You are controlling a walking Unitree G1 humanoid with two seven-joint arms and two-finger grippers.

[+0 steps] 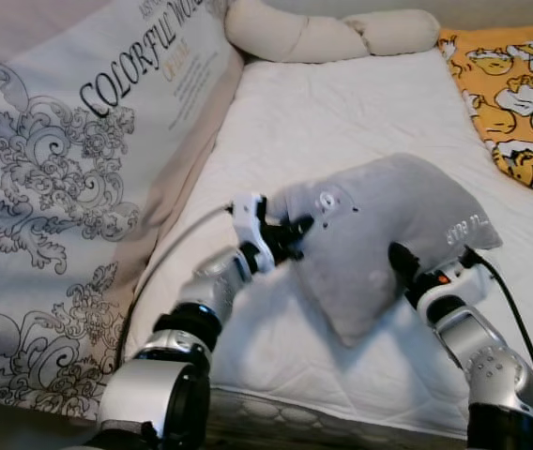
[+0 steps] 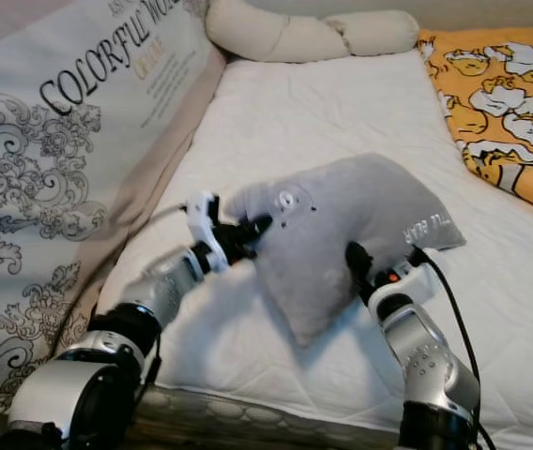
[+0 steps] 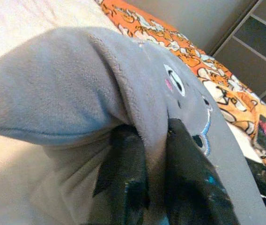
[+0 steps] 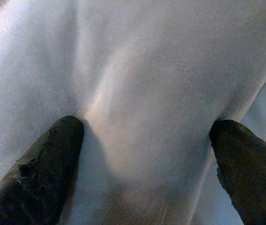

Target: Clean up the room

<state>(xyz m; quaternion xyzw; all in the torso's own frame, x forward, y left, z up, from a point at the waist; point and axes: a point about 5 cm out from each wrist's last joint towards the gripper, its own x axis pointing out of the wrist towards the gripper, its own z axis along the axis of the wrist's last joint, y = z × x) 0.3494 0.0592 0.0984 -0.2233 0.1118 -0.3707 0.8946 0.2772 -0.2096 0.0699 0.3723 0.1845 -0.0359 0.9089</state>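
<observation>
A grey plush pillow [image 1: 388, 211] with a small stitched face hangs tilted just above the white mattress [image 1: 323, 122], one corner pointing down. My left gripper [image 1: 296, 231] is shut on the pillow's left corner; the left wrist view has both black fingers [image 3: 128, 178] pinching a fold of grey plush [image 3: 77, 84]. My right gripper [image 1: 403, 265] is at the pillow's lower right edge, one black finger lying against the fabric. In the right wrist view its fingers [image 4: 44, 168] stand wide apart, pressed against pale fabric [image 4: 142, 84] that bulges between them.
A large patterned cushion [image 1: 60, 169] printed with lettering leans along the mattress's left side. A cream bolster [image 1: 323, 36] lies across the far end. An orange cartoon-print blanket [image 1: 520, 84] covers the right side. Dark shelving [image 3: 264, 37] stands beyond the bed.
</observation>
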